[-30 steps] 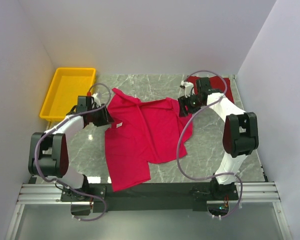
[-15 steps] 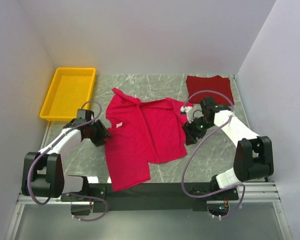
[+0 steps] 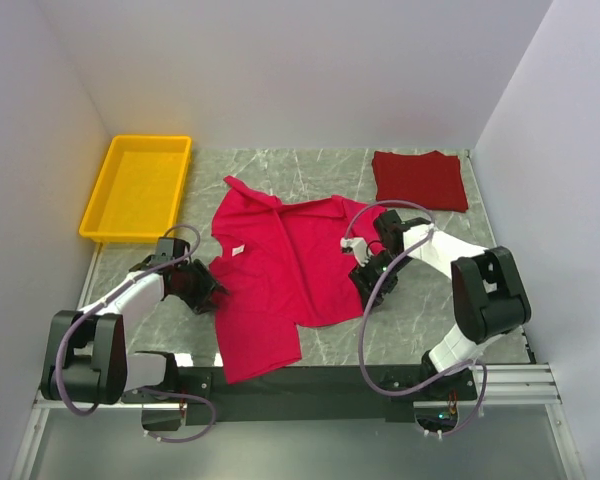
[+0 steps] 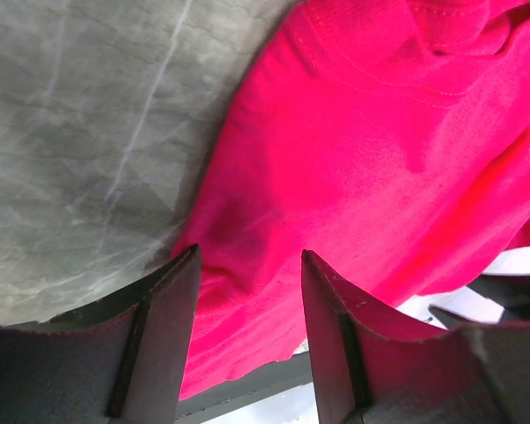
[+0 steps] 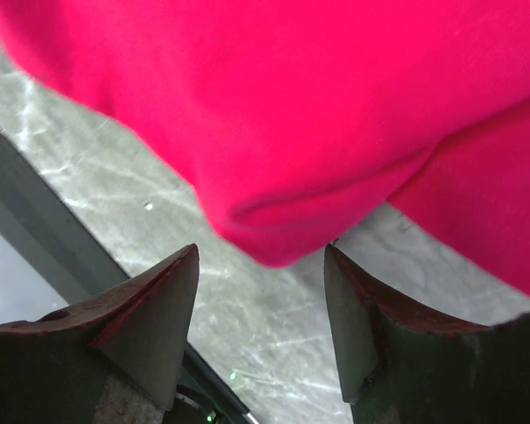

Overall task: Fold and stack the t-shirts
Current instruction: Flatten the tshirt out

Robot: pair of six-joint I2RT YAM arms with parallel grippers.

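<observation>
Top external view: a crimson-pink t-shirt [image 3: 280,270] is seen spread unfolded and creased across the middle of the marble table [image 3: 430,300], its white neck label [image 3: 237,250] shown near the left shoulder and one sleeve reaching to the near edge. A maroon t-shirt [image 3: 420,180] is laid flat at the far right corner, close beside the first. A yellow tray [image 3: 185,175] is placed at the far left corner. The left gripper [image 3: 208,293] is lowered at the left edge of the crimson-pink t-shirt; the right gripper [image 3: 365,275] is lowered at its right edge. Left wrist view: the left gripper [image 4: 247,256] is shown with jaws apart and nothing clamped; the crimson-pink t-shirt [image 4: 380,150] is seen between and beyond the fingers [image 4: 163,336], its curved edge lying on the grey marble table [image 4: 79,132] to the left. Right wrist view: the right gripper [image 5: 261,256] is shown with jaws apart and nothing clamped; a rounded fold of the crimson-pink t-shirt [image 5: 336,106] is positioned just ahead of the gap between the fingers [image 5: 150,327], with the marble table [image 5: 274,327] exposed beneath.
</observation>
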